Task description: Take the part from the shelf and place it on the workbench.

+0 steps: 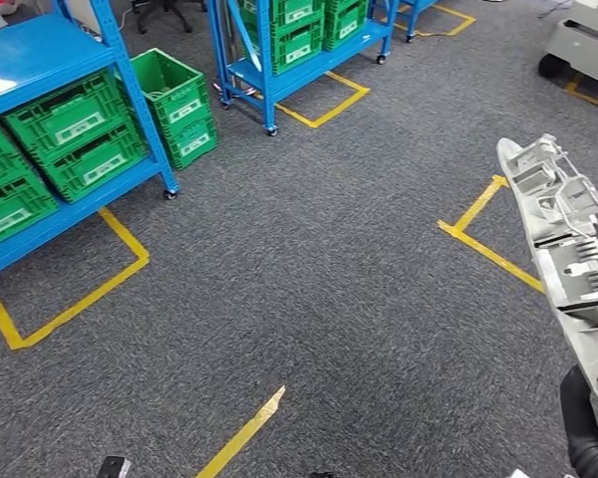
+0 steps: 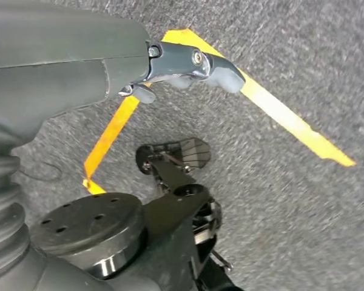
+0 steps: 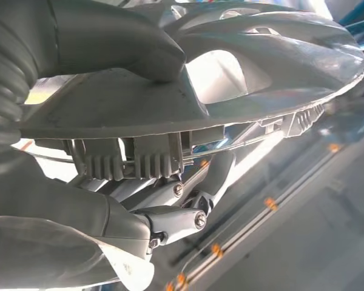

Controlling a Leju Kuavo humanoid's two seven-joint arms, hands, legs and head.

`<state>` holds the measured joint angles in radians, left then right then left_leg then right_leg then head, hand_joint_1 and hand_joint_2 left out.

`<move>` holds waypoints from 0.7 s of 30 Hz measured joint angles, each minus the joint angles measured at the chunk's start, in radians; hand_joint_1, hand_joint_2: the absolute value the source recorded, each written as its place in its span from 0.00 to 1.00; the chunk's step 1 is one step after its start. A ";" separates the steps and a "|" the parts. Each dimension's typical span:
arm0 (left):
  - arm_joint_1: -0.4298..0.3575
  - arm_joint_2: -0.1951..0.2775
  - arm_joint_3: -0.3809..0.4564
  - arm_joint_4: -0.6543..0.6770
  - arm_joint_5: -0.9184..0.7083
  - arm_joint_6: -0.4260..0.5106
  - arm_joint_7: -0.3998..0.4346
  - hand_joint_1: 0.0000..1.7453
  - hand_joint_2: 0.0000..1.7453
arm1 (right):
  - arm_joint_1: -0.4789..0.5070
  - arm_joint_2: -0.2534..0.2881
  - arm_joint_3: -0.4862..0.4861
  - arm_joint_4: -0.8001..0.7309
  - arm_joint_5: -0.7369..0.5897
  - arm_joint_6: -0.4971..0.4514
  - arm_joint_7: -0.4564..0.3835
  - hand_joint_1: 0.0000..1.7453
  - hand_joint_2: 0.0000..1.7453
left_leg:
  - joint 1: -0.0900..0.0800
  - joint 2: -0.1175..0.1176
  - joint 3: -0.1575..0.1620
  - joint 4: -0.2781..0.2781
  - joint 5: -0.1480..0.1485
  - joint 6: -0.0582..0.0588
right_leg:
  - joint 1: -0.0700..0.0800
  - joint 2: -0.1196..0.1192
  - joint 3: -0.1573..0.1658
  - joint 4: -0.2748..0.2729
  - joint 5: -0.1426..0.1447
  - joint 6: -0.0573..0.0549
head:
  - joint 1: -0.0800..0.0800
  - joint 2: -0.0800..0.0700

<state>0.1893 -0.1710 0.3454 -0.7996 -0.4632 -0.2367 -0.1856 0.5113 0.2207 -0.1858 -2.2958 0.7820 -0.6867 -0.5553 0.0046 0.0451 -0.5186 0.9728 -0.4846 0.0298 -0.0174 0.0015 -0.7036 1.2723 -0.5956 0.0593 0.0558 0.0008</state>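
The part is a long pale grey plastic moulding with ribs and clips, held up at the right edge of the head view above the carpet. In the right wrist view my right hand grips the part, the thumb lying across one face and the fingers curled under the ribbed side. My left hand hangs over the grey carpet, one finger stretched out and nothing in it.
A blue shelf with green crates stands at the left, with two more crates on the floor beside it. A second blue shelf stands further back. Yellow tape lines mark the carpet. A white machine is at the far right.
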 joint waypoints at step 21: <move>0.049 -0.114 0.249 -0.150 -0.175 -0.129 0.000 0.00 1.00 | 0.031 0.119 -0.219 -0.052 0.001 0.000 0.035 1.00 1.00 | -0.005 -0.123 0.018 0.027 -0.024 -0.006 | 0.012 0.104 0.143 -0.273 0.120 -0.055 | -0.011 0.000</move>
<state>0.2386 -0.2850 0.5948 -0.9493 -0.6384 -0.3660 -0.1858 0.5426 0.3394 -0.4045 -2.3475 0.7832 -0.6870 -0.5206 -0.0001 -0.0777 -0.5004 0.9998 -0.5083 0.0236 -0.0053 0.1053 -0.5604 0.9995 -0.4758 0.0042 0.0452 0.0008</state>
